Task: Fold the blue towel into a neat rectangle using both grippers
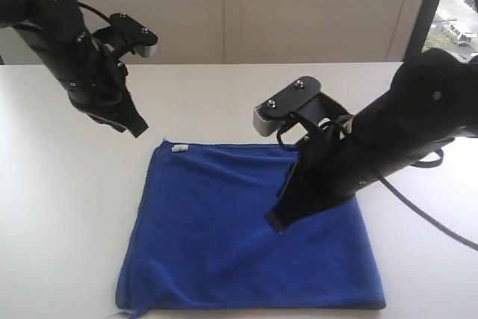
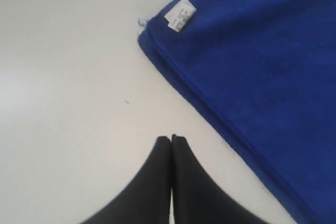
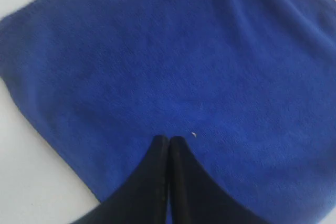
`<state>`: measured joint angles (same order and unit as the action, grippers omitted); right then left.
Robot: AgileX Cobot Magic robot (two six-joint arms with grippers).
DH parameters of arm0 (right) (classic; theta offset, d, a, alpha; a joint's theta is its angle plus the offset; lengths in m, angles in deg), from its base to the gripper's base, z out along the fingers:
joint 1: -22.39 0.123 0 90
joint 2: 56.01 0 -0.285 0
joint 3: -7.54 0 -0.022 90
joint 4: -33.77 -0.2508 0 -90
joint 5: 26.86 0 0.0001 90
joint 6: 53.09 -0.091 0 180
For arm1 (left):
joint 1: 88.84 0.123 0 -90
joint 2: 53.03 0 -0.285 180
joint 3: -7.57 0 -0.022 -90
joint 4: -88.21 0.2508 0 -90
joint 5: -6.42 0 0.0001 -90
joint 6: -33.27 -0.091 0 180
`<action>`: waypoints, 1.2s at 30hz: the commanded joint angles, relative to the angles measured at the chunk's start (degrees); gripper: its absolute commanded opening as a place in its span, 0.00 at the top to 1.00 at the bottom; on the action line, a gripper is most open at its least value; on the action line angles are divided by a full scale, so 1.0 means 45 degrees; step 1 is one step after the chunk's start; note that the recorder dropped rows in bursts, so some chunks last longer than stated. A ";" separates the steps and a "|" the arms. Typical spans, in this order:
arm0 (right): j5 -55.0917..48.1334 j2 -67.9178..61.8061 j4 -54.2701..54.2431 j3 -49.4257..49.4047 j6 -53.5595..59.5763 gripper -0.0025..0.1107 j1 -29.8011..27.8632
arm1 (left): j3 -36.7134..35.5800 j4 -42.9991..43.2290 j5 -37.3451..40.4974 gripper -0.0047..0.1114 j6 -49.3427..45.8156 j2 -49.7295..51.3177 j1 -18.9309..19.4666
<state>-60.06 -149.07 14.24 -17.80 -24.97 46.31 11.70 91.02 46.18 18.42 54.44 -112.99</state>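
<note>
The blue towel (image 1: pixel 216 244) lies flat on the white table (image 1: pixel 60 207), its white tag (image 1: pixel 179 148) at the far left corner. The right gripper (image 1: pixel 275 222) hangs over the towel's middle, fingers pressed together and empty. The left gripper (image 1: pixel 138 131), likewise closed on nothing, hovers over bare table near the tagged corner.

Closed right claw (image 3: pixel 169 141) over blue towel (image 3: pixel 173 61)

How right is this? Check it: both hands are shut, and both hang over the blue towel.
Not quite. The left hand is shut but hangs over the table, beside the tagged corner of the blue towel, as the left wrist view shows. The right hand is shut over the towel.
</note>
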 commanded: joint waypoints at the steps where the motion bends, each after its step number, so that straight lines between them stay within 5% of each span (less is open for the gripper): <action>1: 0.0085 -0.0601 0.0344 -0.0520 0.0028 0.98 -0.0432 | -0.2031 -0.0625 -0.0310 0.96 0.0795 -0.2703 -0.0027; 21: -0.0664 -0.3413 0.0367 -0.1303 0.0706 0.98 -0.0115 | -0.9448 -0.3175 -0.0421 0.96 0.1057 -1.5920 -0.0027; 29: -0.1237 -0.3413 0.0250 -0.1920 0.0382 0.98 0.1054 | -1.1289 -0.3380 -0.0428 0.96 0.1029 -1.8104 -0.0027; 36: -0.1514 -0.3413 -0.1088 -0.1805 0.0267 0.98 0.3364 | -1.2461 -0.2816 -0.0820 0.96 0.1348 -1.8290 0.0007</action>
<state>-62.78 -162.97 13.05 -24.75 -23.52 57.19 -42.47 77.51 43.49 22.59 -27.52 -112.99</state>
